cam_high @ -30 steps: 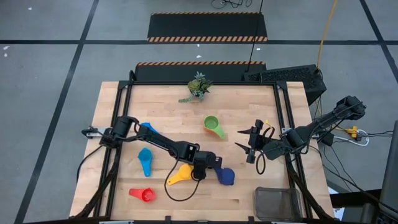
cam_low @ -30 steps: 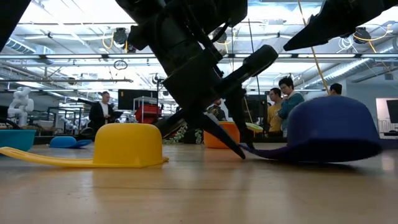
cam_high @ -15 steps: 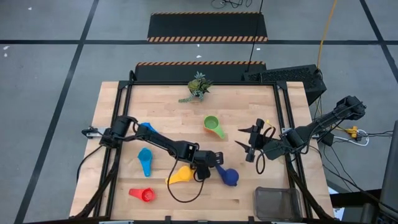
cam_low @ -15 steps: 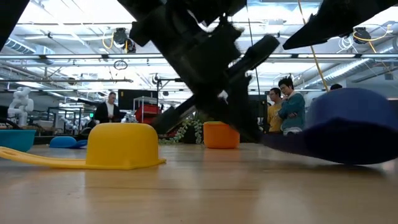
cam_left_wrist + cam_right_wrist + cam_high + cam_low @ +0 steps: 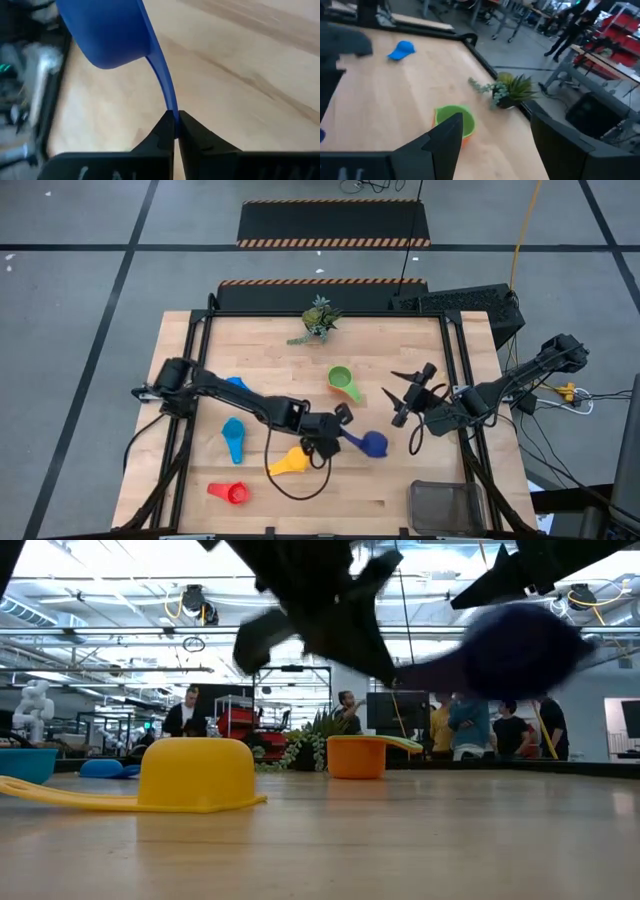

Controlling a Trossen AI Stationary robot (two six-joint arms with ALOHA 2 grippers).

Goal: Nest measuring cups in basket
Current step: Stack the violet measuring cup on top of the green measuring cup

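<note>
A dark blue measuring cup (image 5: 373, 444) hangs above the table's middle, and my left gripper (image 5: 343, 437) is shut on its handle. The low view shows its bowl (image 5: 520, 650) well above the wood. A green cup sits inside an orange one (image 5: 342, 381), both upright. The yellow cup (image 5: 290, 461) rests mouth down. The light blue (image 5: 233, 438), blue (image 5: 235, 385) and red (image 5: 230, 493) cups lie on the left half. The wire basket (image 5: 447, 505) stands at the near right corner. My right gripper (image 5: 403, 398) hovers open at the right, over bare wood. My left gripper pinches the free end of the dark blue cup's flat handle (image 5: 171, 111) between its two fingertips (image 5: 161, 131). The fingers slant down from the table's left and lie along the handle. The bowl (image 5: 110, 30) sticks out beyond them, and the cup is clear of the table.
A small green plant (image 5: 318, 320) stands at the far edge's middle. A black cable (image 5: 290, 490) loops under my left arm near the yellow cup. Bare wood lies between the dark blue cup and the basket.
My left gripper has risen and rolled about its own line, taking the dark blue cup with it. The cup lay mouth down on the table with its handle on the wood; now it is lifted clear. My right gripper's wrist has swung slightly toward the far edge.
</note>
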